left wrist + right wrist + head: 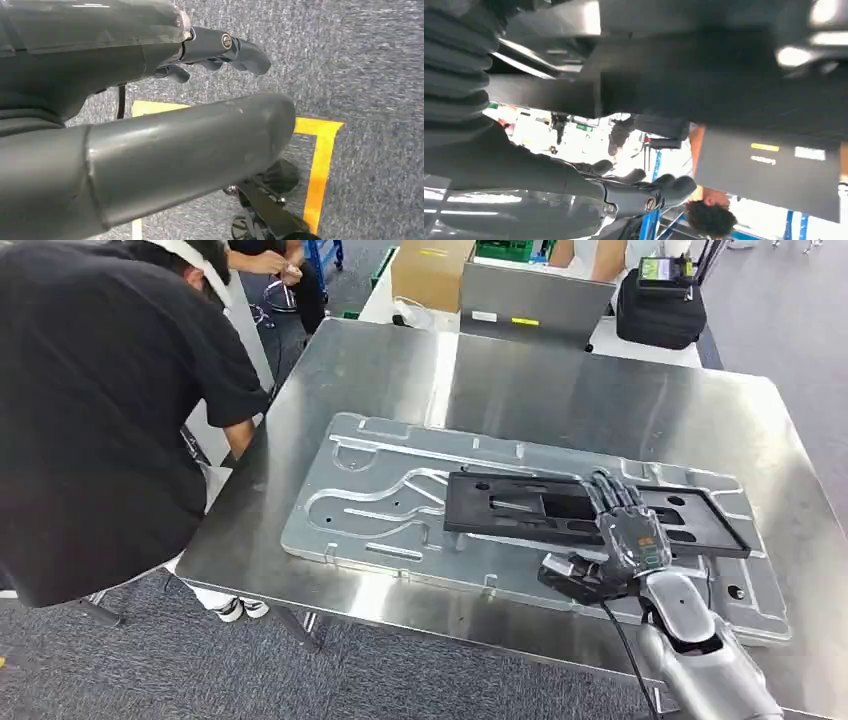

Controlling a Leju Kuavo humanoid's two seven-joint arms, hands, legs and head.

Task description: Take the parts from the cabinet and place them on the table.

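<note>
While a person in a black shirt (95, 410) bends over the 9 o'clock side of the stainless steel table (600, 390), the robot's right hand (620, 545) is held open over the near edge of a black plastic frame part (520, 508), its dark fingers (612, 495) extended over the part's top and the thumb off to the side at the part's near rim. The hand does not clamp the part, but whether it touches it at all cannot be told from the head view, and the blurred right wrist view, where the hand shows extended fingers below the dark part (704, 85), does not settle that.

The black part lies flat on a large silver aluminium plate (380, 510) with milled channels, toward the plate's 3 o'clock half. The plate sits flat across the middle of the table.

At the table's 12 o'clock edge stand a grey laptop lid (535, 302), a cardboard box (428, 270) and a black bag (660, 310).

The left hand (210, 55) hangs over grey carpet (375, 60) marked with yellow tape (320, 165); its fingers are loosely apart and hold nothing.
</note>
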